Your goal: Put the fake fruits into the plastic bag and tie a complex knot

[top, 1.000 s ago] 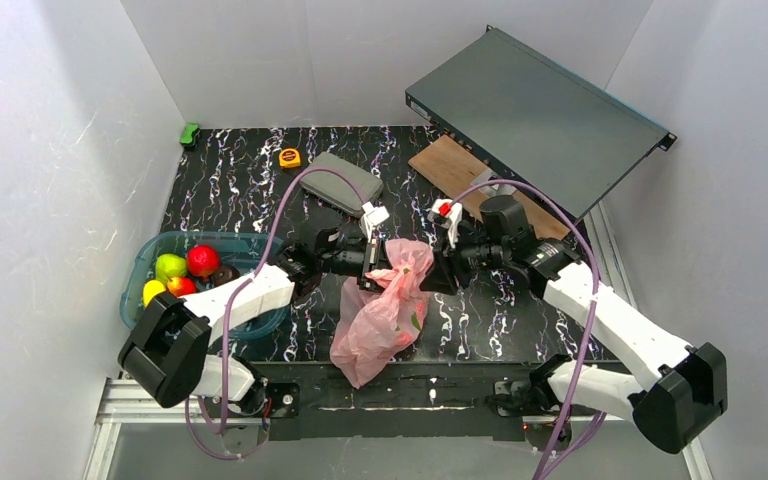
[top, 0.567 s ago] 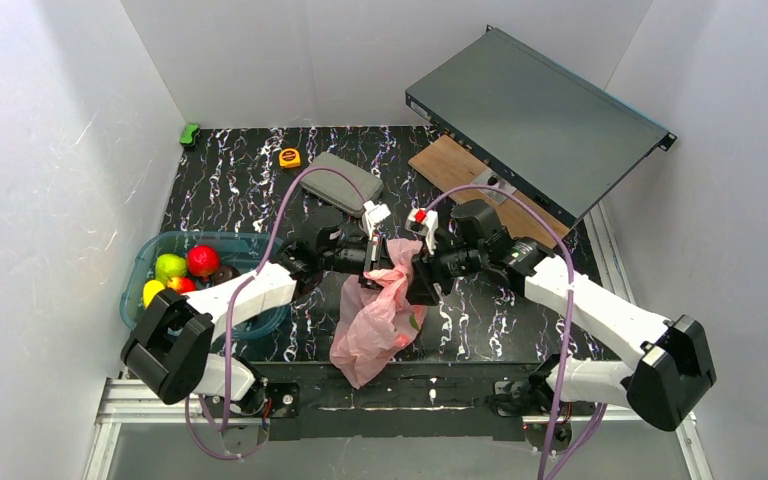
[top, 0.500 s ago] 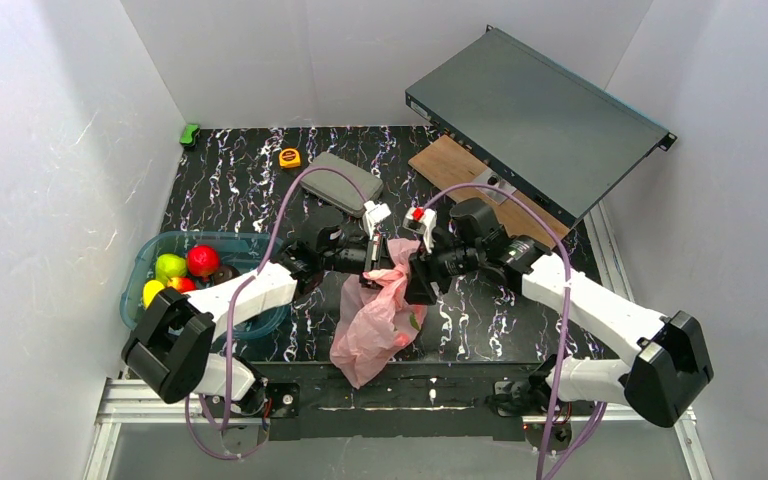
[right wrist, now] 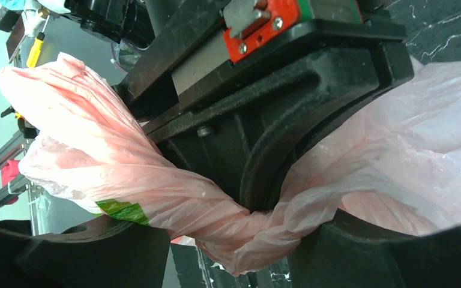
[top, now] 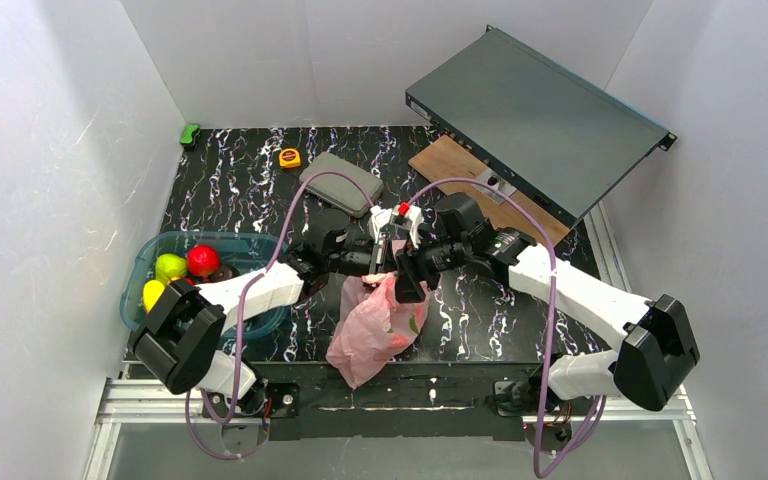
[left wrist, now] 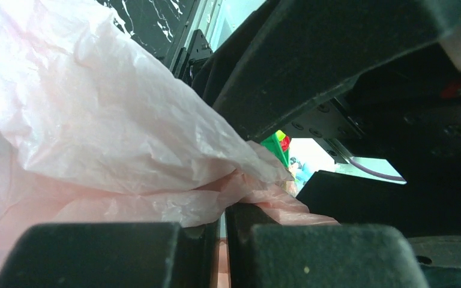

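While the plastic bag lies at the lower centre of the top view with its neck lifted up, several fake fruits sit in the teal tub at the left of the frame, well apart from the bag. So the filling seems not complete, or these ones are left over. What is inside the bag I cannot tell through the crinkled pink film. The left gripper is closed tight on a fold of the pink plastic. The right gripper has its fingers apart, and a twisted part of the bag's neck passes between them without being pinched. I judge that the tying is under way but not finished.
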Motion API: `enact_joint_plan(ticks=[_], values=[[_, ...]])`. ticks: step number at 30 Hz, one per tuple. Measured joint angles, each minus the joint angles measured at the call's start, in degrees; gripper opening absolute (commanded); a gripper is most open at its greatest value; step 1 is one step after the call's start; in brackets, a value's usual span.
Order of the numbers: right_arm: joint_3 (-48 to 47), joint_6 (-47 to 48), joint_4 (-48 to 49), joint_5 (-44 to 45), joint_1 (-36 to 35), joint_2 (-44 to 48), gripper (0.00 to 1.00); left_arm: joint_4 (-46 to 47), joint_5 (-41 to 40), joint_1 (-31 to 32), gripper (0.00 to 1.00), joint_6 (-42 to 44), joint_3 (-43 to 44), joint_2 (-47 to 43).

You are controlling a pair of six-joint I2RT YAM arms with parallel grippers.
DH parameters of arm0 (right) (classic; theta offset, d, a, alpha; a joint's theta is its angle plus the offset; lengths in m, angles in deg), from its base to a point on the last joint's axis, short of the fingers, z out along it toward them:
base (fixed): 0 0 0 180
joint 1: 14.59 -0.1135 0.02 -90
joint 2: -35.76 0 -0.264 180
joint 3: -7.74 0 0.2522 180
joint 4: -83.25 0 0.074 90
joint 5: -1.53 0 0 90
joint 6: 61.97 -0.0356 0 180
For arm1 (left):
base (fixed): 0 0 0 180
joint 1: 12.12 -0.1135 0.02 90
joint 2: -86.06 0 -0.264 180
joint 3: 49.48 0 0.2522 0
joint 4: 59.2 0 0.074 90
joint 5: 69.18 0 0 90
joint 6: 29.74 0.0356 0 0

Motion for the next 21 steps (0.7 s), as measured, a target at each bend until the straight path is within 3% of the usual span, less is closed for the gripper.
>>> enact_joint_plan(ticks=[8, 17, 21], values=[[0.00, -1.07, -0.07, 1.14, -0.87, -1.68, 0.69, -1.70, 0.39, 0.00, 0.00, 1.07, -0.44, 0.79], [-1.25, 2.32, 0.48, 3.58, -1.11, -1.07, 0.97, -0.17, 0.74, -0.85, 0.00, -1.05, -2.69, -0.24], [0.22, 4.20, 0.28, 5.25, 0.61, 5.11, 0.98, 0.07, 1.22, -1.14, 0.00, -1.64, -2.91, -0.39]])
